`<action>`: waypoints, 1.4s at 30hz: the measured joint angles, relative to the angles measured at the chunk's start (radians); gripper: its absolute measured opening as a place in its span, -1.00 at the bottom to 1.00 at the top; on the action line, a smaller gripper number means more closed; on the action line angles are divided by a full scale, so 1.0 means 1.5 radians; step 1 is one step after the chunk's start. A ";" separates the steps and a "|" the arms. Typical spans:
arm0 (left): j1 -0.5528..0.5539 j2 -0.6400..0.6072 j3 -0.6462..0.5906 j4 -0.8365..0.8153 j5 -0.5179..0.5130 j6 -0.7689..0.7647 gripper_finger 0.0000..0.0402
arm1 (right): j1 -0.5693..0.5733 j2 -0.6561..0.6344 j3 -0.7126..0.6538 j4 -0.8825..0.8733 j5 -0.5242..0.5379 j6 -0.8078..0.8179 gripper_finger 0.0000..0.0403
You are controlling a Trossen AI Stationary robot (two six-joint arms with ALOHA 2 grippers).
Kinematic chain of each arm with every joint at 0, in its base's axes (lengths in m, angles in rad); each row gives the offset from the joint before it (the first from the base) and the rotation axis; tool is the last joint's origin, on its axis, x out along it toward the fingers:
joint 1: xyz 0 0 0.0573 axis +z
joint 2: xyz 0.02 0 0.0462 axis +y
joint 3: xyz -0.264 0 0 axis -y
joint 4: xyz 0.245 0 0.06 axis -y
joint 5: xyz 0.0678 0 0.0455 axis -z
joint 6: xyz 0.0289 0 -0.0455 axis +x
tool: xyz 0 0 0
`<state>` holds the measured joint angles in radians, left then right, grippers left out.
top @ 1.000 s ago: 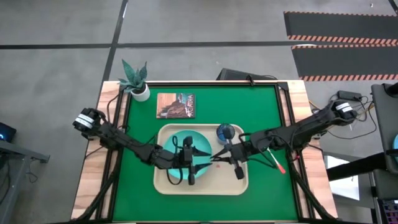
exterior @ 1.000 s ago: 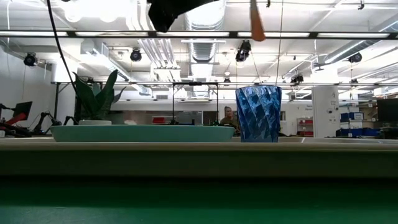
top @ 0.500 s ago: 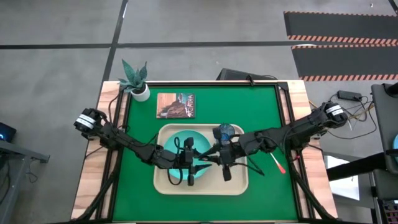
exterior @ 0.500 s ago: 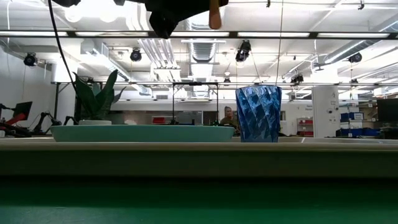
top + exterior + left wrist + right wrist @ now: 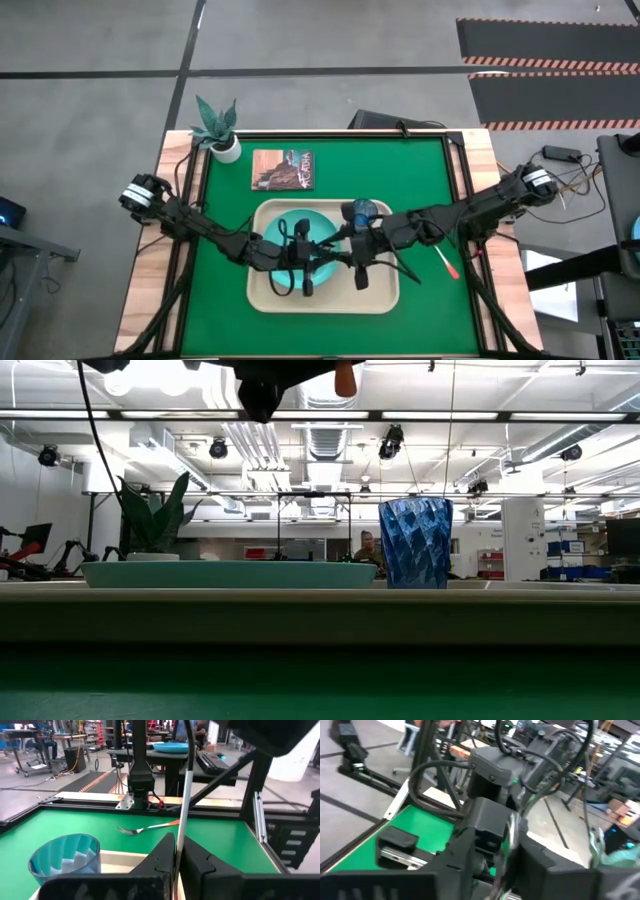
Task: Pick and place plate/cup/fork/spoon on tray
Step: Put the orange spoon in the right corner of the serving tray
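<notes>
Now, high view: left gripper (image 5: 318,262) and right gripper (image 5: 352,262) meet above the tray (image 5: 268,292). It carries the plate (image 5: 322,228) and the cup (image 5: 362,212); the fork (image 5: 445,262) lies outside, on the table (image 5: 225,250).
Low view: plant (image 5: 155,515) behind the plate; spoon (image 5: 345,375) handle high above.
Left wrist view: fingers (image 5: 165,855) pressed on the upright spoon shaft (right gripper's hold: cannot tell).
</notes>
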<state>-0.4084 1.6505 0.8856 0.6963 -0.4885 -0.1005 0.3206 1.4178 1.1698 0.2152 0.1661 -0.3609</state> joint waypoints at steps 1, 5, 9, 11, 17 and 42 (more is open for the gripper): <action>0.000 0.000 0.000 0.005 0.000 -0.008 -1.00 | 0.000 -0.002 0.000 0.000 0.012 0.001 -0.42; 0.000 0.000 -0.004 0.027 -0.001 -0.034 -1.00 | 0.000 -0.013 0.008 -0.003 0.068 0.015 -0.19; 0.000 0.000 -0.005 0.049 0.006 -0.056 -1.00 | 0.000 -0.043 0.034 -0.059 0.114 0.074 -0.04; 0.002 0.000 -0.006 0.063 0.008 -0.071 -1.00 | 0.000 -0.063 0.059 -0.137 0.141 0.135 0.00; 0.008 -0.010 -0.004 0.084 0.023 -0.096 -1.00 | -0.013 -0.105 0.180 -0.467 0.126 0.401 0.01; 0.006 -0.007 -0.007 0.124 0.017 -0.173 -1.00 | -0.012 -0.104 -0.001 -0.267 0.069 0.538 0.00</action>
<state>-0.3992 1.6394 0.8745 0.8822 -0.4636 -0.3603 0.3031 1.2625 1.1680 -0.1859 0.2698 0.4462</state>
